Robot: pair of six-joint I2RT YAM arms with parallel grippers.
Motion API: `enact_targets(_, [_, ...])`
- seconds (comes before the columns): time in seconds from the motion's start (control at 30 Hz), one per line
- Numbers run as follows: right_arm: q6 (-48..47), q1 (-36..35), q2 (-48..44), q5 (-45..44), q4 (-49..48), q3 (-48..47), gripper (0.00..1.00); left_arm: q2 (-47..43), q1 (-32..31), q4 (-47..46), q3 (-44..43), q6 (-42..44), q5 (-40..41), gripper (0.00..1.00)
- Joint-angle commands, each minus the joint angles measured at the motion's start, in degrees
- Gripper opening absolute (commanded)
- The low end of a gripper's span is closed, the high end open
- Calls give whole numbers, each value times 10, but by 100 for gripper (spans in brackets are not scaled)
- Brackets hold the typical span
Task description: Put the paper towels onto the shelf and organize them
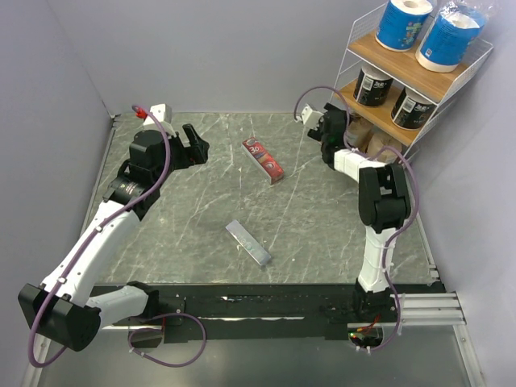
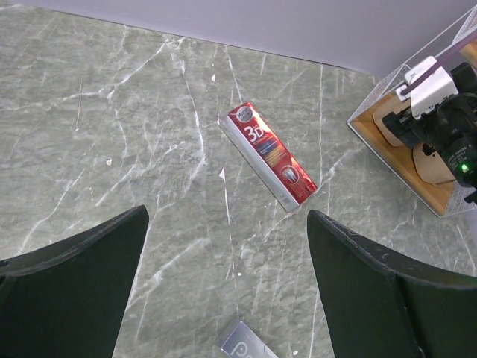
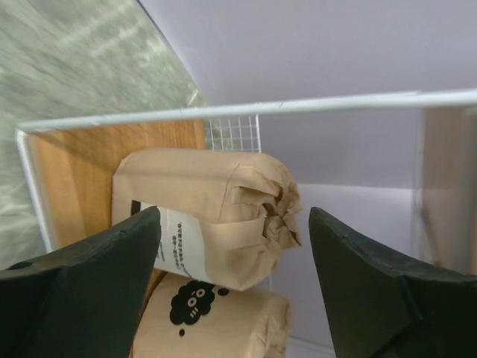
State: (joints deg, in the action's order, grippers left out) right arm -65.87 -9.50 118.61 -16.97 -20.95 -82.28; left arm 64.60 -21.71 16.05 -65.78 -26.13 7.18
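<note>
The right gripper (image 3: 232, 224) stands wide and empty at the front edge of the lowest tier of the shelf (image 3: 74, 164), apparently so that the tan rolls (image 3: 209, 209) lie free near its back wire, while the left gripper (image 1: 193, 145), also wide, hovers near the tabletop's (image 1: 201, 210) far-left corner.

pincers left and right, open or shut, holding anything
Left pincer: open, empty.
Right pincer: open, empty, facing a tan-brown paper-wrapped roll on the white wire shelf.
</note>
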Motion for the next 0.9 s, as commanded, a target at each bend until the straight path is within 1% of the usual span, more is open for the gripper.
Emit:
enact_targets(0.0, [18,-32,-78,-29,-38,27,91,-11,1,-29,6,12,-1,94])
enact_targets(0.07, [41,-50,-100,-29,-24,57,94,-14,1,-31,7,13,-1,95])
enact_targets(0.1, [50,-56,-125,-27,-20,69,100,-15,1,-32,7,14,-2,95])
enact_targets(0.17, [82,-82,-155,-28,-13,110,100,-23,1,-37,11,18,-4,96])
enact_targets(0.23, [119,-103,-208,-18,5,137,100,-31,1,-45,16,20,-10,98])
enact_targets(0.27, [132,-126,-227,-15,16,161,99,-33,1,-48,18,24,-14,97])
enact_targets(0.3, [150,-139,-267,-14,43,171,100,-36,1,-52,18,25,-18,97])
enact_targets(0.37, [243,-166,-305,-48,82,182,99,-41,1,-52,18,27,-27,96])
enact_targets(0.4, [285,-191,-337,-59,113,178,100,-47,1,-57,18,28,-30,96])
enact_targets(0.43, [370,-204,-352,-63,198,171,99,-50,1,-60,21,30,-40,97])
enact_targets(0.5, [461,-228,-390,-49,285,141,100,-61,0,-69,25,34,-56,97])
enact_targets(0.53, [547,-232,-400,-40,369,130,100,-65,0,-78,28,35,-67,96])
enact_targets(0.6, [632,-235,-440,-1,421,119,100,-76,0,-85,31,33,-99,96])
enact_targets(0.63, [700,-235,-459,20,429,128,100,-78,-2,-88,33,35,-106,97])
enact_targets(0.67, [723,-237,-479,51,419,161,100,-82,-4,-94,35,40,-112,97])
enact_targets(0.7, [758,-236,-523,108,406,183,100,-87,-13,-96,36,44,-115,97])
enact_targets(0.73, [768,-238,-544,142,393,223,100,-90,-19,-99,39,54,-118,96])
enact_targets(0.77, [779,-239,-564,160,375,242,100,-93,-30,-102,42,58,-135,97])
enact_targets(0.8, [818,-240,-599,164,367,258,99,-103,-32,-104,47,61,-144,97])
enact_targets(0.87, [863,-241,-630,152,355,295,100,-118,-39,-116,72,63,-171,97])
